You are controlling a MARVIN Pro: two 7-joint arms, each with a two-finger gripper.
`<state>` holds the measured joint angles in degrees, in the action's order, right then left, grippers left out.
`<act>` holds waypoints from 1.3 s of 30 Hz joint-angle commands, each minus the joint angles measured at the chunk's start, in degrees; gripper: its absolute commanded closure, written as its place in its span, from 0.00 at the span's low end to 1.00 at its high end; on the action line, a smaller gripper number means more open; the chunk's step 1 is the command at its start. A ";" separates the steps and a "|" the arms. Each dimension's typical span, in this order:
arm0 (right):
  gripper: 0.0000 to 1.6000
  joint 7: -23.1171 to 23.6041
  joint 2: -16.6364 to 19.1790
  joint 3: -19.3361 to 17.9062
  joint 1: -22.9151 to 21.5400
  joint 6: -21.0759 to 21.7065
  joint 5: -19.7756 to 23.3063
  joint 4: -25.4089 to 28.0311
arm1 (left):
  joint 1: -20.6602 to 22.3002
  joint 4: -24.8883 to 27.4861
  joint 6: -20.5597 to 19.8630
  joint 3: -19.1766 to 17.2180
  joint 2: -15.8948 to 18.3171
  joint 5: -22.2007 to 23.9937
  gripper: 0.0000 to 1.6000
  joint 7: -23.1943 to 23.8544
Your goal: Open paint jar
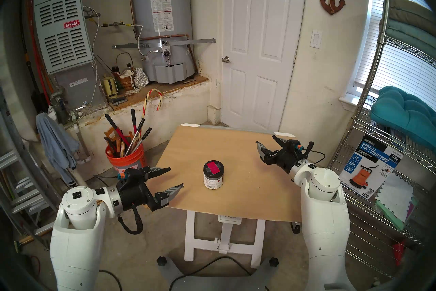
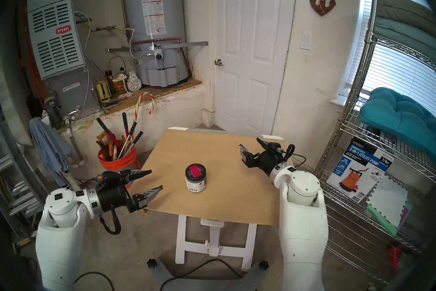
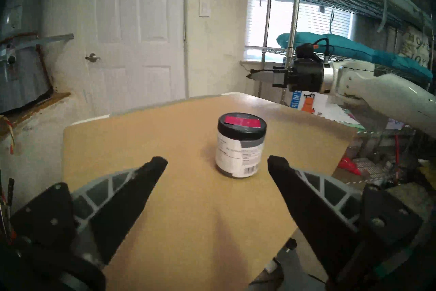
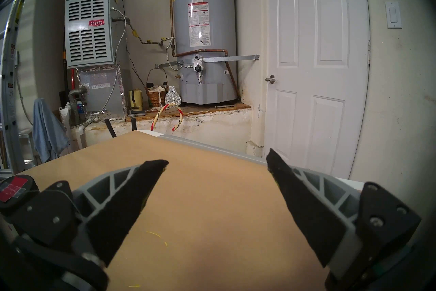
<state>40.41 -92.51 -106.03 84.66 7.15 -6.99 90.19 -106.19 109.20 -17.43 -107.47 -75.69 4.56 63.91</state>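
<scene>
On the tan tabletop [image 1: 236,198], near its middle, we see the paint jar [image 1: 213,174] standing upright with its black lid [image 1: 213,168] still seated; a red-pink square held by grey tape lies across the lid's top, and the white-and-grey label shows a barcode low on the side. Nothing touches the jar.

We find the left gripper [image 1: 176,177] at the table's near left corner, aimed toward the jar and slightly downward, its two fingers spread wide with only air between them. From the left wrist view the jar [image 3: 240,148] sits beyond the fingertips [image 3: 158,163], a little nearer the view's right finger, clearly apart from both.

Our right gripper [image 1: 265,142] hangs above the table's far right part, roughly level and pointing toward the far left, its fingers likewise splayed and holding nothing. Its wrist view shows bare tabletop [image 4: 212,200] between the fingers [image 4: 153,165], with the jar's lid [image 4: 14,186] only peeking in at the left edge, half hidden behind the finger mount.

Beside the table on the floor to the left stands an orange bucket [image 1: 126,158] full of long-handled tools.
</scene>
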 commanded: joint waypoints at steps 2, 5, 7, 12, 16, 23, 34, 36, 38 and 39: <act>0.00 0.03 0.01 0.07 -0.63 -0.21 0.14 1.53 | 0.53 6.34 -8.26 2.79 2.16 -6.79 0.00 -3.89; 0.00 0.02 0.00 0.07 -0.61 -0.18 0.13 1.58 | 2.38 5.79 -11.69 4.76 2.17 -9.14 0.00 -5.13; 0.00 0.02 0.00 0.07 -0.60 -0.18 0.12 1.59 | 3.01 5.31 -11.90 5.33 2.20 -9.47 0.00 -5.16; 0.00 0.01 -0.01 0.07 -0.59 -0.15 0.12 1.62 | 5.42 3.59 -12.33 7.76 2.43 -11.26 0.00 -5.53; 0.00 0.01 -0.01 0.07 -0.58 -0.14 0.12 1.64 | 7.12 1.78 -11.33 9.08 2.51 -11.36 0.00 -5.10; 0.00 0.00 -0.01 0.07 -0.57 -0.13 0.11 1.66 | 8.31 0.41 -11.16 10.32 3.00 -11.71 0.00 -4.45; 0.00 0.01 -0.01 0.07 -0.58 -0.15 0.12 1.63 | 12.58 -6.32 -5.07 13.76 1.71 -12.46 0.00 -5.88; 0.00 0.01 -0.01 0.07 -0.59 -0.16 0.12 1.61 | 14.45 -8.76 -3.34 14.84 1.31 -13.07 0.00 -6.96; 0.00 0.01 0.00 0.07 -0.59 -0.16 0.12 1.61 | 15.02 -9.32 -3.05 15.25 1.22 -13.32 0.00 -7.32; 0.00 0.01 0.00 0.07 -0.60 -0.17 0.12 1.60 | 15.60 -9.83 -2.64 15.63 1.02 -13.48 0.00 -7.65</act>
<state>40.40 -92.52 -106.04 84.70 7.16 -7.00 90.48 -95.47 101.62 -22.99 -93.16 -73.54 -8.08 58.09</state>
